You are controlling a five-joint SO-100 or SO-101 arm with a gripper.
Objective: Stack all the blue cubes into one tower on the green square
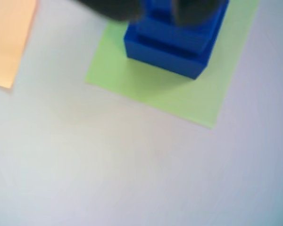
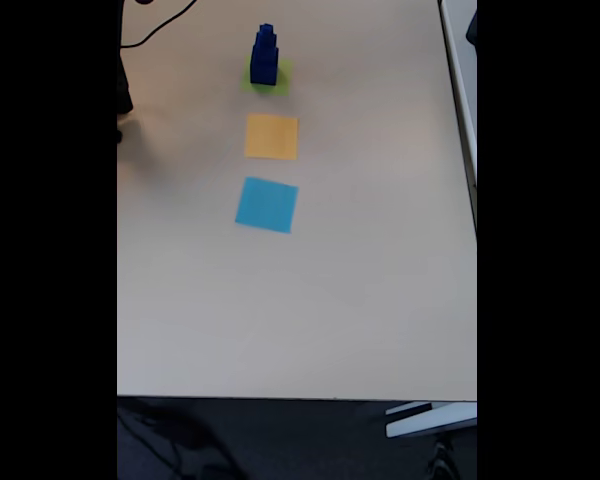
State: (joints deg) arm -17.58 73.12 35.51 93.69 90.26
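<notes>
The blue cubes [image 2: 264,55] are piled big to small into one tower on the green square [image 1: 155,94]. No loose cube is seen on the table [image 2: 360,300], so the job looks done. Dark jaws are seen blurred over the tower top; they are empty, but spread or shut cannot be told.

Stepped tower of blue cubes [image 1: 172,44] stands on green square [image 1: 151,89].
</notes>
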